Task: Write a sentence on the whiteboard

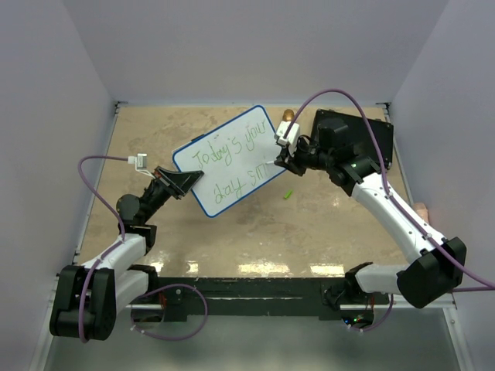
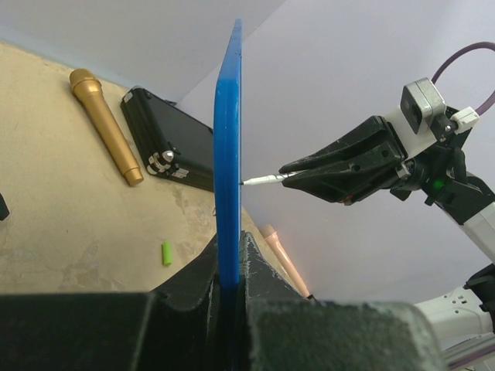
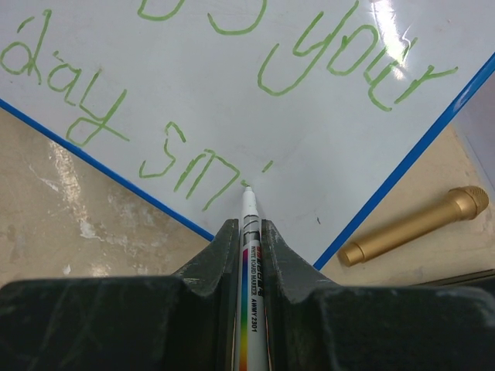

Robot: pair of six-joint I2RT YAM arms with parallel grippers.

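- Left claw (image 1: 182, 182) (image 2: 230, 249): jaws clamped on the lower-left edge of the whiteboard (image 1: 232, 158) (image 2: 227, 139) (image 3: 232, 93), blue rim pinched between both fingers.
- Right claw (image 1: 282, 162) (image 3: 247, 229) (image 2: 292, 171): jaws clamped on a white marker (image 3: 251, 263) (image 2: 263, 179), tip sticking out past the fingertips.
- Table (image 1: 232, 232): tan, marbled top, white walls on three sides.
- Whiteboard sits over mid-table between the two claws, held off the surface and tilted, writing face toward the right claw. Edge-on in the left wrist view.
- Green handwriting on it: "Today's your" on the top line, "day sm" below, plus a short extra stroke.
- Black case (image 1: 379, 131) (image 2: 166, 147): flat on the table at the far right, behind the right arm, apart from the board.
- Gold microphone (image 1: 288, 114) (image 2: 104, 124) (image 3: 410, 228): lying just beside the case, past the board's far corner.
- Marker tip touches the board face right at the end of the last green stroke, near the lower rim.
- Small green cap (image 1: 288, 194) (image 2: 166, 253): loose on the table, below the right claw.
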